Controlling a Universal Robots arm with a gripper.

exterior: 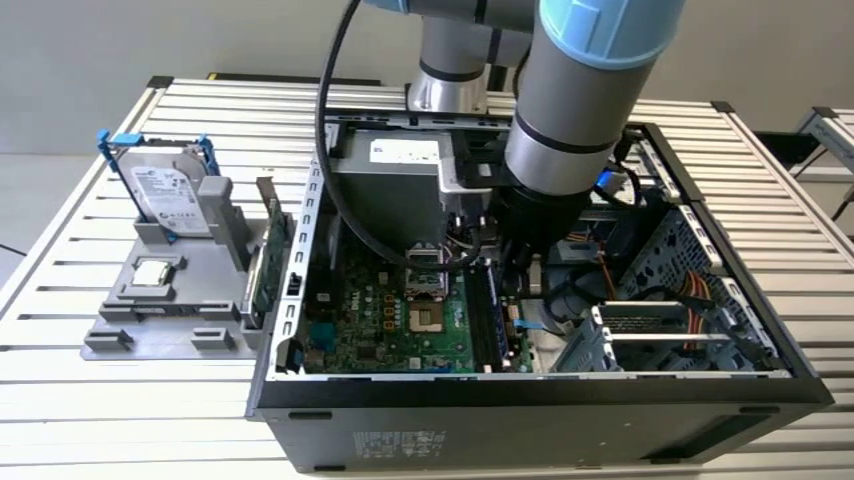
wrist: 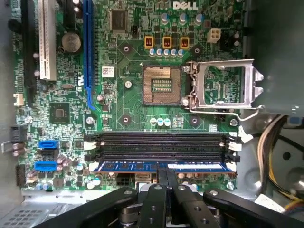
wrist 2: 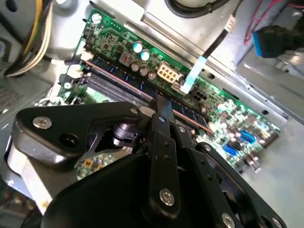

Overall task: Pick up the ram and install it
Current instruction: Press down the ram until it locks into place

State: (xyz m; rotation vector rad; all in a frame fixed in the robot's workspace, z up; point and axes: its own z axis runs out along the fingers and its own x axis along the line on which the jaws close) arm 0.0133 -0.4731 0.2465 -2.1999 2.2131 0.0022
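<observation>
The ram [wrist: 142, 166] is a thin bluish stick standing on edge in the memory slot nearest my gripper, beside three empty black slots [wrist: 161, 142]. My gripper [wrist: 167, 176] is straight over the stick's middle, its two black fingers closed on the upper edge. The second wrist view shows the same grip: the gripper [wrist 2: 160, 108] meets the ram [wrist 2: 118, 78] where it runs along the motherboard [wrist 2: 228, 109]. White latch clips [wrist: 233, 159] stand at the slot ends. In the exterior view the arm's wrist [exterior: 554, 215] reaches down inside the open computer case [exterior: 534, 390].
The bare processor socket [wrist: 161, 84] with its raised metal frame [wrist: 223, 85] lies beyond the slots. Cables [wrist: 275, 156] hang by the slot ends. Outside the case, on the exterior view's left, a grey holder [exterior: 167, 310] carries a hard drive [exterior: 171, 195] and a green card [exterior: 274, 265].
</observation>
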